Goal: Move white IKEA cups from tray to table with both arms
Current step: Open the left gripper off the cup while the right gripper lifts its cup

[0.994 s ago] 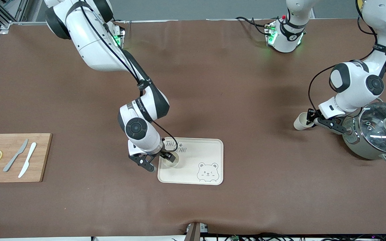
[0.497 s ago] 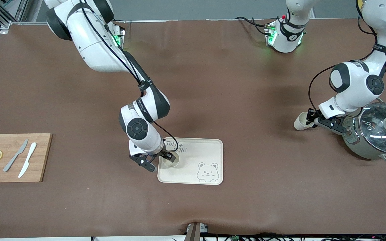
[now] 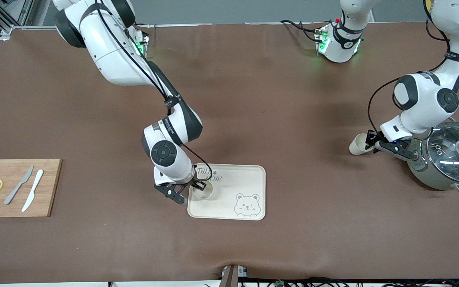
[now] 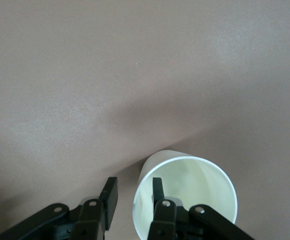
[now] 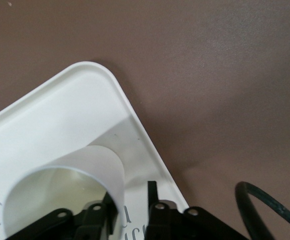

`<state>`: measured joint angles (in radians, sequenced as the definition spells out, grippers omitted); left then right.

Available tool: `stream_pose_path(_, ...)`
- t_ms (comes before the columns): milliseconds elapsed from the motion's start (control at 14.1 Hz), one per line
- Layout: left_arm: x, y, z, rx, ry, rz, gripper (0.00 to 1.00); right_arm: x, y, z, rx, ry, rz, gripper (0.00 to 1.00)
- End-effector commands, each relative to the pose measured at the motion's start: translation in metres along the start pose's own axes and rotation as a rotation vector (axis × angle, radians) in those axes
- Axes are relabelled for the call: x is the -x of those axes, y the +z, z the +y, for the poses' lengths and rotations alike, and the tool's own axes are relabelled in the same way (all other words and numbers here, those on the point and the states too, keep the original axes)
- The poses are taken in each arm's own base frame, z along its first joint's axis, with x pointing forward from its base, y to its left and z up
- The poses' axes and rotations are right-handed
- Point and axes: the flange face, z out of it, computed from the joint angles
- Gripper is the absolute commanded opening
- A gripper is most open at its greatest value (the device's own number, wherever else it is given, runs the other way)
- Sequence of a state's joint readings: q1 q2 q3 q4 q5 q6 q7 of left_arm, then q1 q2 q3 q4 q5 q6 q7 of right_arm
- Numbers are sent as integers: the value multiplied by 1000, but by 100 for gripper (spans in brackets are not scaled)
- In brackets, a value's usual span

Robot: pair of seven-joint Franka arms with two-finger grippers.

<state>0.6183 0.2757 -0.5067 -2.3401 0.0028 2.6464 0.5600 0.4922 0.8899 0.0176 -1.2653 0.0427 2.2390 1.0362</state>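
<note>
Front view: cup [image 3: 202, 190] hugs tray [image 3: 249, 181] edge — open brown table [image 3: 293, 119] around.

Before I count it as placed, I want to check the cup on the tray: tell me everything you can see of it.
The cup on the tray is small, plain cream-white, round, slightly tapered, handleless, like matte plastic. It stands upright, mouth up, apparently empty, on the bear-printed tray near the tray's corner toward the right arm's end, just under the printed lettering. The right gripper straddles its wall, one finger inside the rim and one outside; whether it pinches the wall is unclear.
</note>
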Motion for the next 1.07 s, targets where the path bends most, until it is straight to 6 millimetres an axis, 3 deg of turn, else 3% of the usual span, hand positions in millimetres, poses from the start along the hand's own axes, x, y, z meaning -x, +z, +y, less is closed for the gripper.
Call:
stream_pose_path(0, -1, -19, 7, -13, -3, -18, 35, 4, -2, -3, -1, 7, 14, 11)
stream_pose_path(213, -4, -27, 12, -20, -9, -26, 35, 3, -1, -2, -1, 10, 11, 0)
stream_pose_path(639, -9, -55, 25, -37, -6, -68, 35, 3, -3, -3, -1, 8, 11, 0)
stream_pose_path(852, -11, -66, 25, -44, -5, -77, 35, -8, -25, 3, 19, 15, -2, 0)
stream_pose_path(923, -12, -71, 25, -44, -3, -85, 41, -8, -31, 4, 50, 12, -18, 0)
stream_pose_path(994, -15, -74, 25, -43, 1, -87, 62, -13, -42, 4, 69, 15, -28, 0)
